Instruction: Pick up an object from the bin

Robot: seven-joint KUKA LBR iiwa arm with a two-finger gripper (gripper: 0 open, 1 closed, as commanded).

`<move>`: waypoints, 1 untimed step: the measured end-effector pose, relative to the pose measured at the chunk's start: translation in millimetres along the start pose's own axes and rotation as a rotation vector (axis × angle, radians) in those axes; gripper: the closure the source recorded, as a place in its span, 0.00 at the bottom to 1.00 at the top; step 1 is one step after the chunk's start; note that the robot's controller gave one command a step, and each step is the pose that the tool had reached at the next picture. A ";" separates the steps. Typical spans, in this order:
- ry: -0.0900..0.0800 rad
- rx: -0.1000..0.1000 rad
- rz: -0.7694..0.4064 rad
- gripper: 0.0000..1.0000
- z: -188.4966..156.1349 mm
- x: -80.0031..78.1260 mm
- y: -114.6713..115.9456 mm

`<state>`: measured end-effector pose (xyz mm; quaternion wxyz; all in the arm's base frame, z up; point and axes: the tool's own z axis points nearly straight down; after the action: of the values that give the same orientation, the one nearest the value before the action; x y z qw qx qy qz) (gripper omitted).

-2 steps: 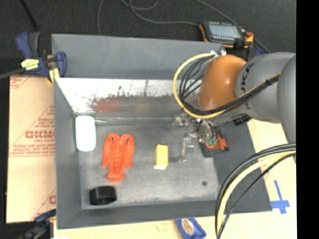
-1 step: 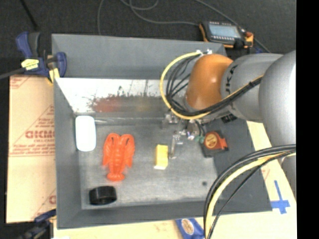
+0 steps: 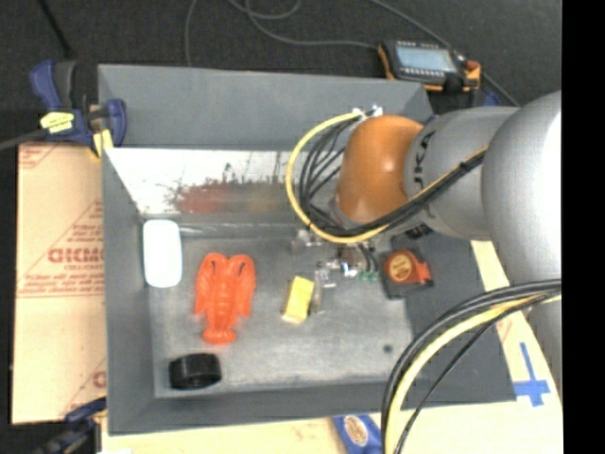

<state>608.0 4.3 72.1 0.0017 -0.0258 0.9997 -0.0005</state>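
Claw [image 3: 327, 274] is hovering mid-bin [image 3: 128, 301], just right of a yellow block [image 3: 299, 300]; I cannot tell if it is open or closed. Judgement: centring over the block, squaring to its narrow sides, and keeping clear of the tape measure [image 3: 405, 270] is looking wisest.

The arm's [image 3: 492, 173] orange cover [image 3: 378, 173] and looped cables [image 3: 304, 164] hide most of the end effector [image 3: 326, 272], part of an orange-and-black tape measure [image 3: 408, 270] and the right side of the bin [image 3: 236, 102].
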 end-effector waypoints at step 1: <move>0.000 -0.002 0.074 0.00 0.7 3.5 22.7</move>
<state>603.4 26.8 71.3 0.0018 0.0110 0.9999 0.0004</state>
